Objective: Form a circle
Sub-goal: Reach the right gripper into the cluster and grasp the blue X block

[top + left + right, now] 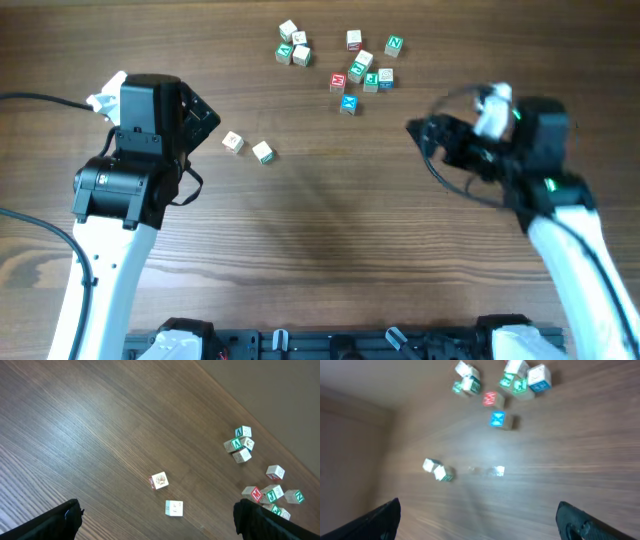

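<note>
No circle is in view; the small wooden letter cubes lie scattered. Two pale cubes sit side by side left of centre, just right of my left gripper. In the left wrist view they are one cube ahead and another cube between the wide-apart fingers of the left gripper, untouched. It is open and empty. A blue-faced cube lies alone below the far cluster. My right gripper hovers right of it, open and empty.
A loose group of cubes lies at the far centre-left. A larger bunch with red, green and white faces lies beside it, also seen as a cluster in the left wrist view. Bare wooden table fills the middle and front.
</note>
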Motion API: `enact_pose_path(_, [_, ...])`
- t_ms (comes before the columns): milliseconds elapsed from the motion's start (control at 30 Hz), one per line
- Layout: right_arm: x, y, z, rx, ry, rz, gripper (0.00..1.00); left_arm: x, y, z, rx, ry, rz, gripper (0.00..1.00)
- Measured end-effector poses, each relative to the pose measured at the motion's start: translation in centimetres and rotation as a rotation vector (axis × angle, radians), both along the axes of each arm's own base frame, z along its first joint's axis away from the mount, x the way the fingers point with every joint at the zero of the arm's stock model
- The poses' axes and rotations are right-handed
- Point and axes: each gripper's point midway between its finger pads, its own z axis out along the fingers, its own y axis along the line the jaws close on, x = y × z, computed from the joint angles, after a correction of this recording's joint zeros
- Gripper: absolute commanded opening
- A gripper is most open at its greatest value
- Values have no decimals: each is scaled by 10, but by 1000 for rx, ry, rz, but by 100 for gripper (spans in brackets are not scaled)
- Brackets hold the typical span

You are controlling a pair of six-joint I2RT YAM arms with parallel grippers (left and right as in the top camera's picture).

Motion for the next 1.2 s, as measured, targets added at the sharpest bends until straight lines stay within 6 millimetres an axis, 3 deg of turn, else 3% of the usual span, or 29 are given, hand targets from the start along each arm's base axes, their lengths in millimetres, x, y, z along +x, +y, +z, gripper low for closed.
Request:
enact_pose_path(167, [52, 34, -9, -230, 42, 23, 97, -6, 1, -5, 9, 33, -3, 100])
enact_pose_path(333, [102, 73, -66, -358, 71, 29, 94, -13, 9, -9, 56, 69, 9, 100])
enact_pose_path(400, [109, 86, -95, -375, 95, 25, 93, -17, 14, -10, 86, 87, 25, 100])
enact_pose_path(533, [123, 106, -136, -370, 102, -7, 91, -26, 26, -11, 145, 121, 59, 100])
enact_pose_path(800, [151, 126, -158, -341, 9, -112, 86, -27, 29, -11, 163, 123, 73, 100])
enact_pose_path(900, [150, 133, -175, -349, 18, -139, 79, -27, 29, -11, 163, 123, 73, 100])
enact_pose_path(1000, [153, 128, -178, -381, 8, -181, 67, -27, 29, -11, 163, 123, 72, 100])
enact_pose_path(1100, [155, 121, -181, -408, 5, -216, 39, -27, 29, -11, 163, 123, 73, 100])
enact_pose_path(1200, [156, 118, -182, -424, 0, -227, 29, -27, 29, -11, 163, 124, 72, 100])
